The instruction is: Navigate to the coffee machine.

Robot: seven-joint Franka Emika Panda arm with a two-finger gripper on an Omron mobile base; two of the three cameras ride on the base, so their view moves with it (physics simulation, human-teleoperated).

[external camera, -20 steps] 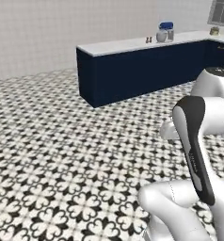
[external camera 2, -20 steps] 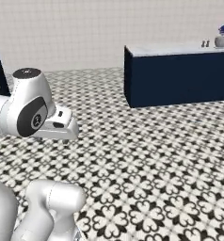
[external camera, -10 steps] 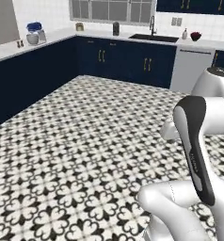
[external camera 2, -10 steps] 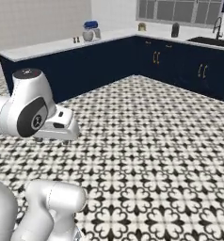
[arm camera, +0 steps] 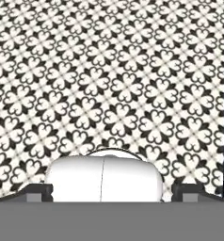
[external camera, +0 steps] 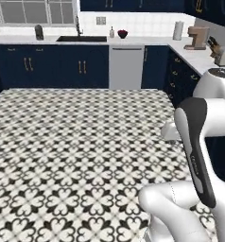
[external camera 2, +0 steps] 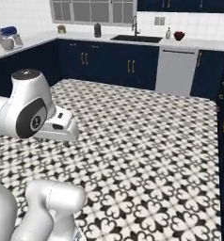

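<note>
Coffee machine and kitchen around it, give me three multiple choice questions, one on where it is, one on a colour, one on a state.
1. Where does the coffee machine stand?
A. on the floor
B. on the counter near the paper towel roll
C. in the sink

2. What colour are the cabinets?
A. dark navy
B. red
C. yellow

3. What lies under the gripper in the hand view?
A. a plate
B. a drawer
C. patterned floor tiles

Answers: 1 B, it sits at the counter's far right corner beside the white roll. 2 A, every door front is deep blue. 3 C, black-and-white tiles spread beneath the hand.
</note>
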